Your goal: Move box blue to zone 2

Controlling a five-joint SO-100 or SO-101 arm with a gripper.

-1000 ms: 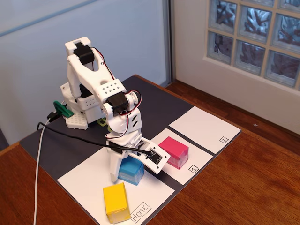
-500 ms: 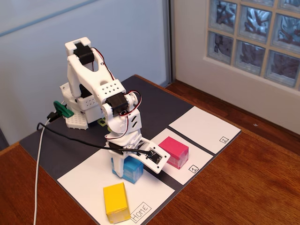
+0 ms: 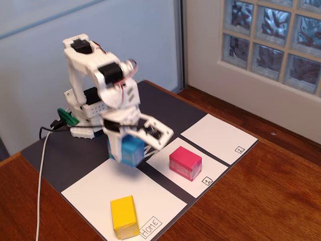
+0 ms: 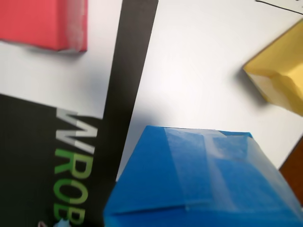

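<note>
Fixed view: pincer [image 3: 131,145] grips box blue [image 3: 129,149], airborne.

Looks like somebody's home hobby setup rather than a real lab. The arm [image 3: 103,85] is a small 3D-printed-looking thing clamped on a dark mat [image 3: 165,108] that sits on a reddish wooden table [image 3: 261,201]. Behind it there's a glass-block window [image 3: 273,40] set in a white wall, and a pale panel [image 3: 75,30], maybe a door or screen, hard to tell. The zones are just hand-labelled paper sheets, like the Home sheet [image 3: 95,193]. The mat has partial printed lettering [image 4: 71,165].
</note>
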